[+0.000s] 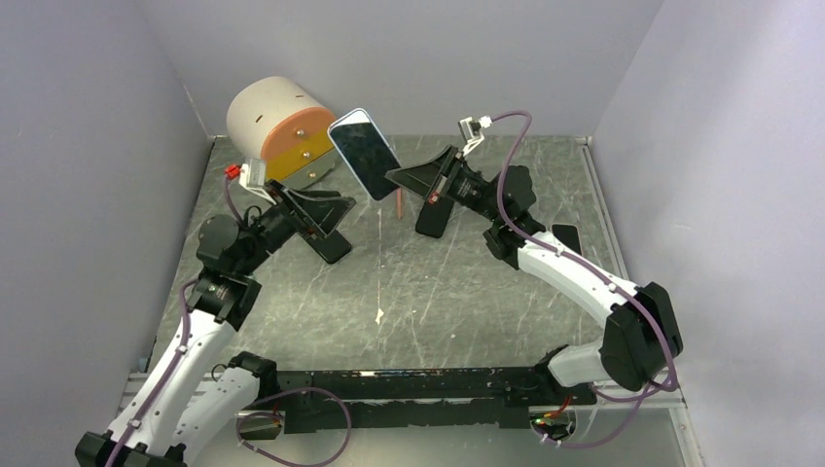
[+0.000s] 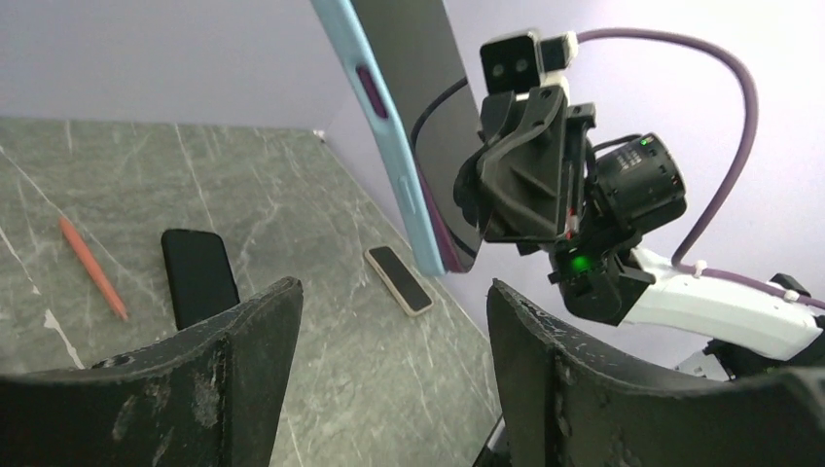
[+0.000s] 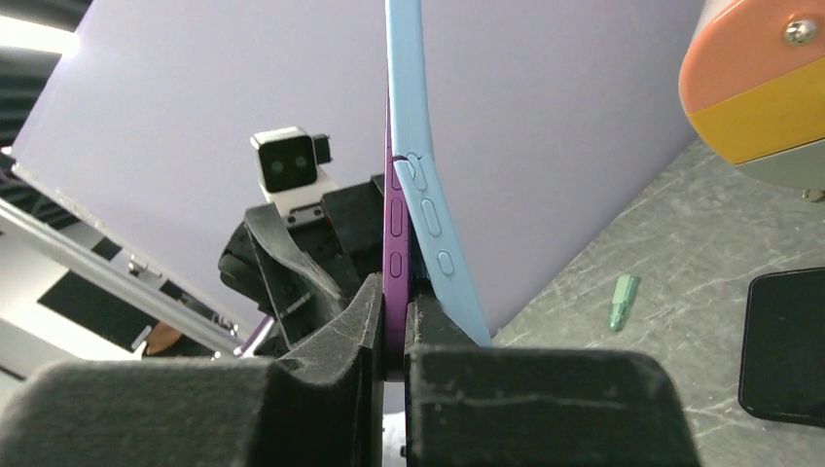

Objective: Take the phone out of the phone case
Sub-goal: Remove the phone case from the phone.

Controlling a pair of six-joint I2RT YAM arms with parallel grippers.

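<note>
The phone (image 1: pixel 366 154), dark-screened with a purple edge (image 3: pixel 394 243), is held up in the air above the table's far middle. Its light blue case (image 3: pixel 426 204) still wraps the upper part, but the lower end has peeled away from the phone. My right gripper (image 1: pixel 397 178) is shut on the phone's bare purple lower end (image 2: pixel 457 248), with the case's loose end lying outside one finger. My left gripper (image 1: pixel 333 229) stands open and empty, low and to the left of the phone. Its wrist view shows the case (image 2: pixel 389 146) above and beyond its fingers (image 2: pixel 263 331).
A cream, orange and yellow cylinder (image 1: pixel 277 126) stands at the back left. On the table lie an orange pen (image 2: pixel 92 268), a black phone (image 2: pixel 199 277), a beige-cased phone (image 2: pixel 399 279) and a small green bit (image 3: pixel 623 300). Walls close in on three sides.
</note>
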